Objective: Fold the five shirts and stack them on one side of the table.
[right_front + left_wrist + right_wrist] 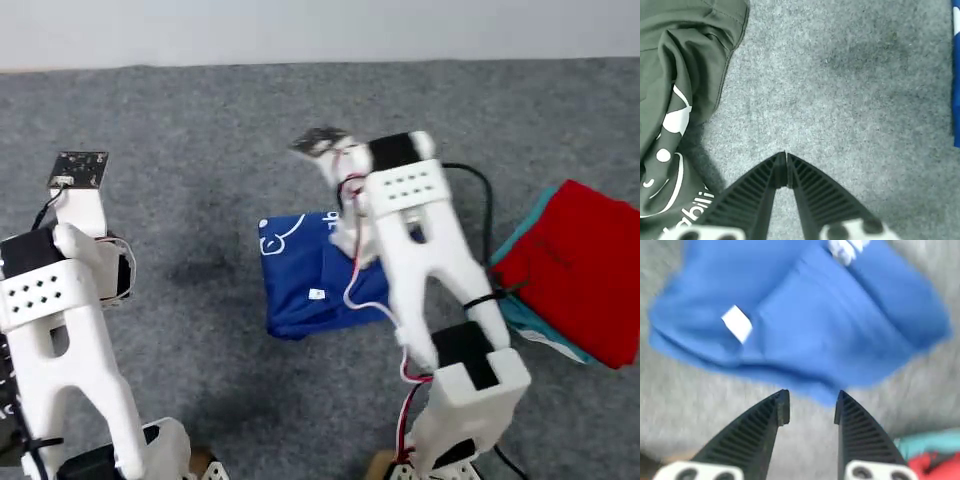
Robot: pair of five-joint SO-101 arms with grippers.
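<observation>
Right tool (pixel 811 399): we note its two ribbed black fingers (pixel 765 420) standing apart with nothing between them. It hangs over the grey worktop (pixel 685 405). The near edge of the blue shirt (pixel 805 325) lies just ahead of the tips; we cannot tell whether they touch the cloth. The blue shirt is folded into a rough rectangle, with a crease running across its top layer. A small white tag (pixel 737 324) sits on that layer toward one end; no writing on it can be made out. At the shirt's far edge is a white marking (pixel 845 247), too blurred to read.

Left tool (pixel 786 157): fingers pressed together, tips meeting, holding nothing. It points at bare worktop. A dark green shirt (pixel 680 75) lies crumpled just beside it, apart from the fingers. It carries white print (pixel 675 112): rounded shapes and part of a line of lettering cut off at the picture's edge. Farther off, across the worktop, we see a strip of the blue shirt.

From the high view, the right arm (pixel 420 250) stretches over the blue shirt near the middle of the worktop. Beyond it, at the worktop's right side, a folded red shirt (pixel 585 265) lies on top of a teal shirt (pixel 520 315). This stack is apart from the blue one. The left arm (pixel 60 320) stands at the left side.
</observation>
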